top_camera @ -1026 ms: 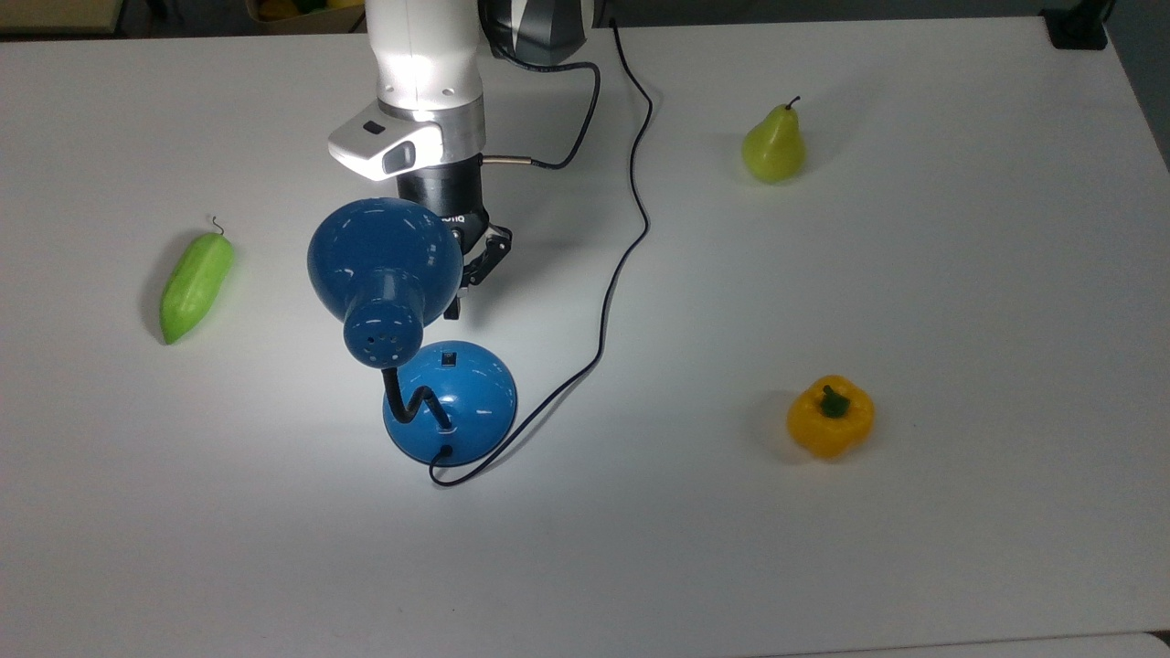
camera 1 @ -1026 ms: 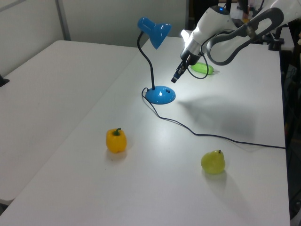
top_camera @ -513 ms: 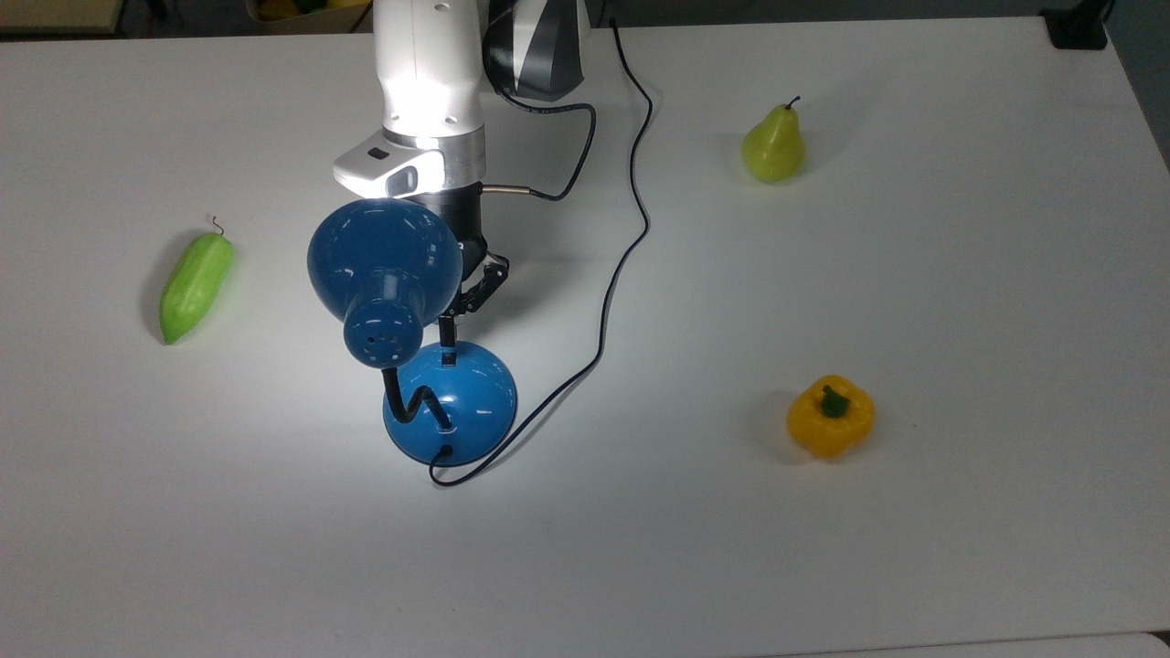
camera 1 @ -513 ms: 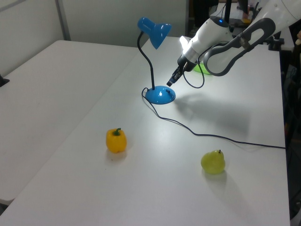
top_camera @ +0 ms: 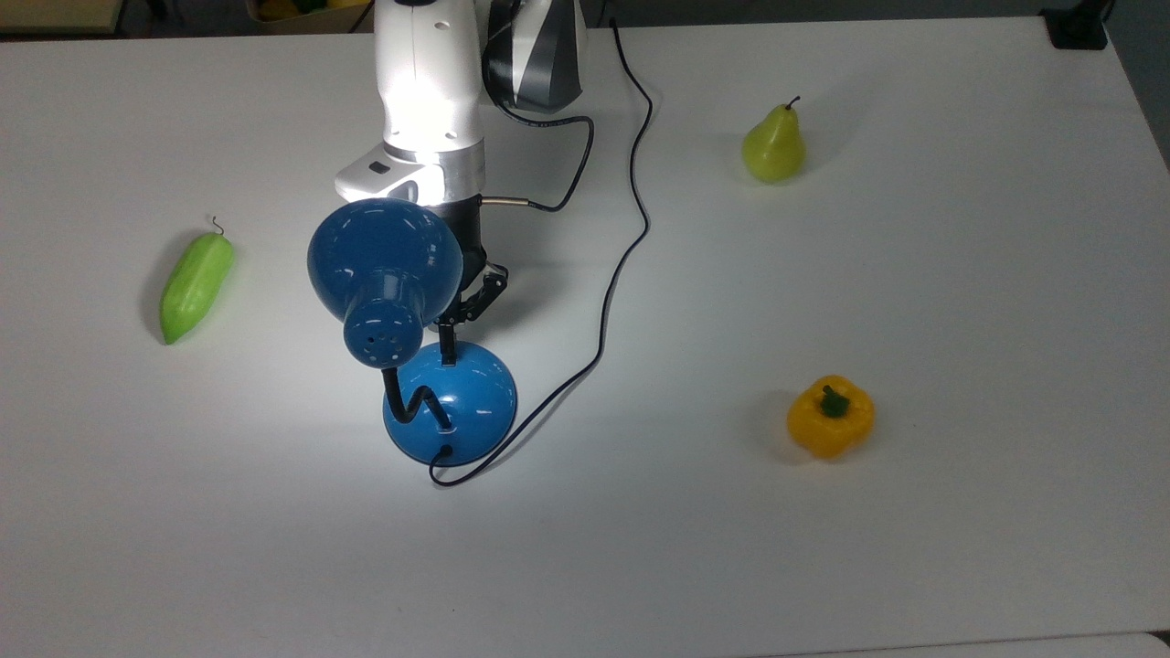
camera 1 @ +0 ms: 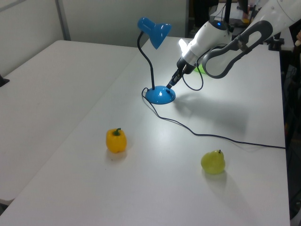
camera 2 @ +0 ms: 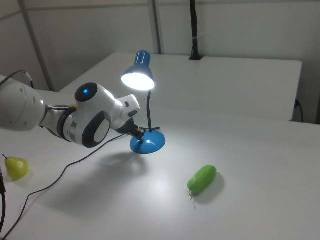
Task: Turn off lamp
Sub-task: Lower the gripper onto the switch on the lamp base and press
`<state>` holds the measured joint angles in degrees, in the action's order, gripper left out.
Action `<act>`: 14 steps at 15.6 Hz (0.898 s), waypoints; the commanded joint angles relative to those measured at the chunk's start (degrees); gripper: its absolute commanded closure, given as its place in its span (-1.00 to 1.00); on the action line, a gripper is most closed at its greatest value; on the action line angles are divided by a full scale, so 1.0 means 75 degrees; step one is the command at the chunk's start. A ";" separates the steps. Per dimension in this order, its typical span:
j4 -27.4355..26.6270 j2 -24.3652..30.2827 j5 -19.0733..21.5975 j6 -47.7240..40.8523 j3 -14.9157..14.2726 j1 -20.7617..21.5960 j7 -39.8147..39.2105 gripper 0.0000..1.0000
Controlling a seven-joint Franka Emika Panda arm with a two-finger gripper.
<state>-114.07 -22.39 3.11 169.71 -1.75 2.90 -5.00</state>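
Note:
The glossy blue lamp (top_camera: pixel 384 265) stands left of the table's middle in the top view. Its shade hangs over the domed base (top_camera: pixel 466 402) on a bendy black neck (top_camera: pixel 411 402). The bulb is lit, and the shade's mouth (camera 2: pixel 137 80) glows in the right view. My gripper (top_camera: pixel 448 342) reaches down from the far side, shut, with its tip at the small black switch (top_camera: pixel 448 359) on the base's top. In the left view the gripper (camera 1: pixel 170 84) touches the base (camera 1: pixel 160 95) on the left view's right side. The shade hides part of the gripper in the top view.
The lamp's thin black cord (top_camera: pixel 622 247) snakes from the base to the table's far edge. A green pear (top_camera: pixel 773 144) stands far right, a yellow bell pepper (top_camera: pixel 830 416) near right and a green gourd (top_camera: pixel 196 285) at the left of the top view.
My gripper has come down and toward the lamp's base, from beside the shade to the switch. The lamp has not moved and stays lit.

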 commanded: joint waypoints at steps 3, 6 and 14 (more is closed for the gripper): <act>0.0162 -0.0214 -0.0238 0.0177 -0.0024 -0.0093 0.0104 1.00; 0.0162 -0.0284 -0.0262 0.0177 -0.0024 -0.0129 0.0104 1.00; 0.0115 -0.0436 -0.0391 0.0153 -0.0024 -0.0129 0.0080 1.00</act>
<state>-113.29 -24.36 1.27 169.78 -1.75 1.83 -5.00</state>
